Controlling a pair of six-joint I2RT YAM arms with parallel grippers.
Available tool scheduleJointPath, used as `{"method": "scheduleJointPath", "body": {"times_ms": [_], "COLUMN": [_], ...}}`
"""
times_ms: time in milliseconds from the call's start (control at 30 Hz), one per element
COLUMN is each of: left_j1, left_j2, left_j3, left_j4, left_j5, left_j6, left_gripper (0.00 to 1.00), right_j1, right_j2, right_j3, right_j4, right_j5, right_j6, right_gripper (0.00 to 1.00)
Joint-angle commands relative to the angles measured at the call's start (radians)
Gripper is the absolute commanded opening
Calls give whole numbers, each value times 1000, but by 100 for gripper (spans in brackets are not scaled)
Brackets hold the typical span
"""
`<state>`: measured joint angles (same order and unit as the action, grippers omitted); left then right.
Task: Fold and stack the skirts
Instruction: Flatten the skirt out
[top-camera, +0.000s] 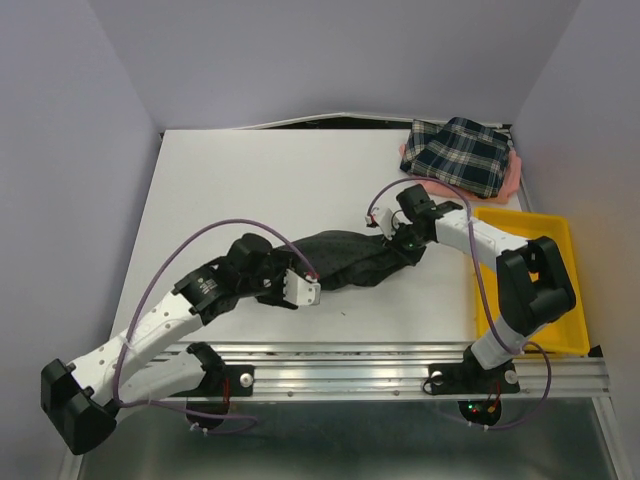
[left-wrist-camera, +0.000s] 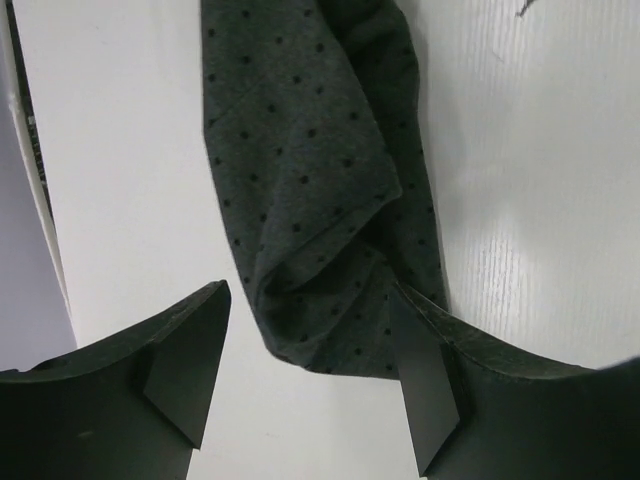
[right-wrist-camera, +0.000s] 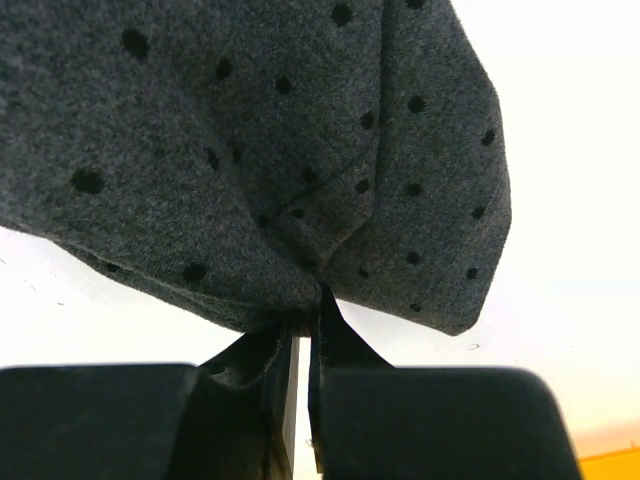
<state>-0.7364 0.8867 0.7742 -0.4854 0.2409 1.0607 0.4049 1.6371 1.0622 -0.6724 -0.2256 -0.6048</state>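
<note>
The dark dotted skirt (top-camera: 355, 260) is lying bunched up in a long strip in the middle of the white bench (top-camera: 250, 190), between the two arms. The right claw (right-wrist-camera: 305, 330) is pinching the right end of this skirt, with its two fingers pressed tight on a bit of cloth. The left claw (left-wrist-camera: 310, 360) is hovering above the skirt's left end with its fingers spread apart, and the cloth is lying on the bench well below them, so it is not holding anything. Far behind the dotted skirt, in the back right corner, the plaid skirt (top-camera: 462, 152) is resting on top of the pink skirt (top-camera: 512, 178). The yellow tray (top-camera: 565, 290) is sitting to the right of the dotted skirt. I think the robot is working on folding the dotted skirt. Next, the left claw probably needs a fresh hold on an edge, so the cloth can be pulled flat. The right arm is reaching low toward the skirt and the left is held higher, both bent at the elbow.
</note>
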Motion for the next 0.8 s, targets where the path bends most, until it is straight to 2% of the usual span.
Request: {"method": "scheduleJointPath", "body": {"times_ms": [0,133,233,400,633,767], "left_j1": [-115,-221,-262,-271,-271,-271], "left_j2": [-58,-121,-121,-82,64,86], "left_j3": [-111,-252,-314,-418,-519,-539], "left_j4": [131,237,295,477,808,981], "left_j5": [-187,-296,-318,-377,-465,-496], "left_j6": [105,224,277,400,423,418], "left_gripper": [75,75,75,75,72,68], "right_j1": [-5,-5,-5,-5,-5,-5], "right_j2": [15,26,33,41,38,33], "right_j3": [65,68,73,78,76,74], "right_j4": [22,23,22,22,20,20], "right_j5": [-14,-9,-14,-15,-17,-15], "right_j6": [25,27,31,27,16,13], "right_gripper": [1,1,1,1,1,1]}}
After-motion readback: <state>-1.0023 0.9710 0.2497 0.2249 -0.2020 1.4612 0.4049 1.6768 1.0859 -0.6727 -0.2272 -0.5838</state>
